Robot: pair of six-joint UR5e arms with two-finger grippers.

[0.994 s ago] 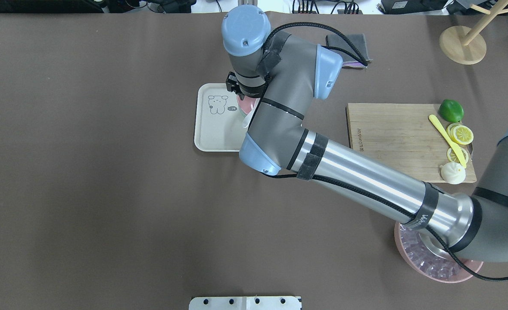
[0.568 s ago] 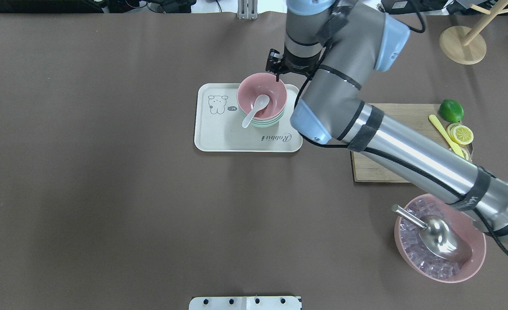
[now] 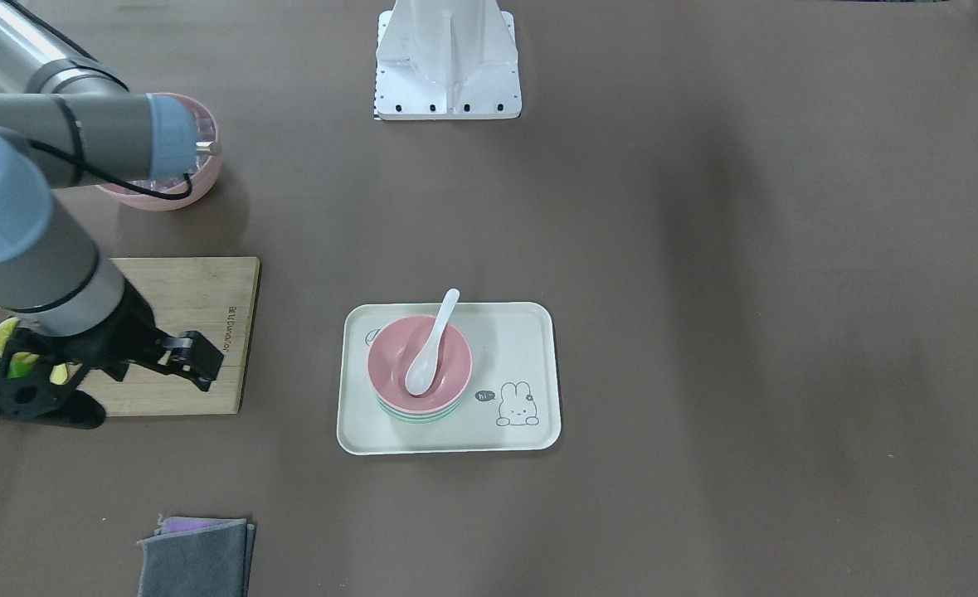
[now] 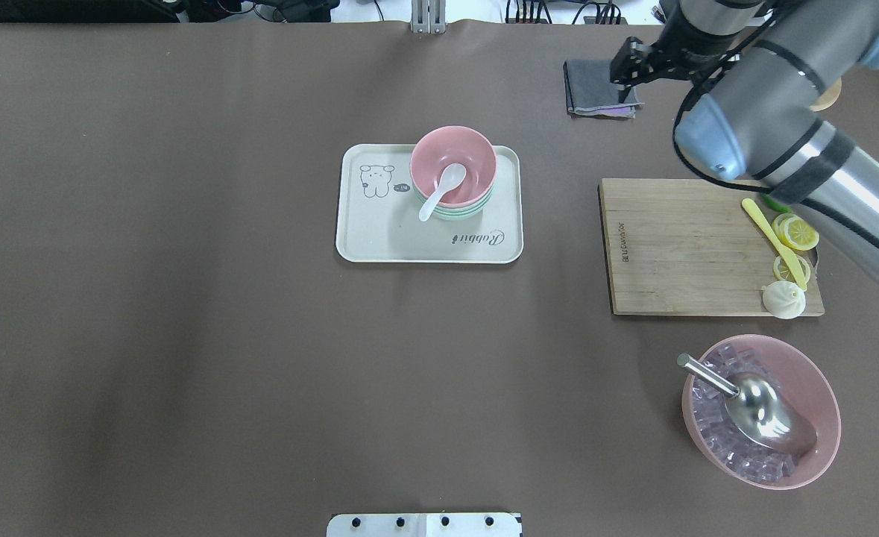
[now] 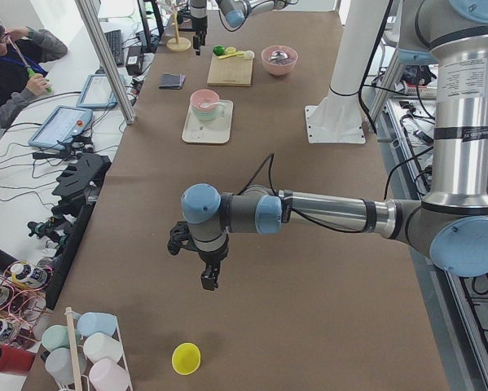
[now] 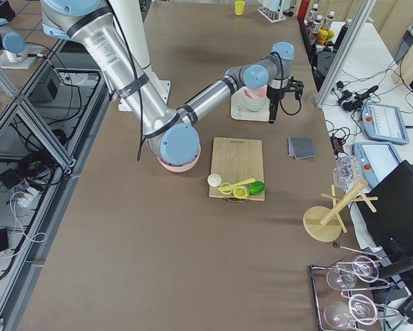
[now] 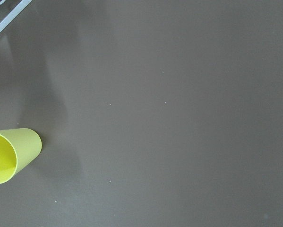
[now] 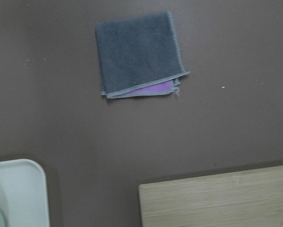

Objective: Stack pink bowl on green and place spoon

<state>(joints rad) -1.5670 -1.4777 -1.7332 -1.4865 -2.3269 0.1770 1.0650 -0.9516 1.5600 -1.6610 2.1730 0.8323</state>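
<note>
The pink bowl [image 4: 476,160] sits stacked in the green bowl [image 4: 454,215] on the cream tray [image 4: 387,239]. The white spoon [image 4: 439,190] lies in the pink bowl, its handle over the rim. The stack also shows in the front view: pink bowl [image 3: 389,365], spoon [image 3: 426,356], tray [image 3: 522,332]. My right gripper [image 4: 624,88] is open and empty, well off the tray to the right, above the grey cloth [image 4: 592,89]. My left gripper [image 5: 208,277] hangs over bare table far from the tray. I cannot tell whether it is open or shut.
A wooden board [image 4: 678,246] with lemon slices, a yellow knife and a bun lies right of the tray. A pink bowl of ice [image 4: 760,455] with a metal scoop stands near the robot. A yellow cup [image 7: 9,156] lies under the left wrist.
My right arm has pulled away from the bowls toward the back right and now hangs over the grey cloth. The spoon has stayed in the pink bowl.
</note>
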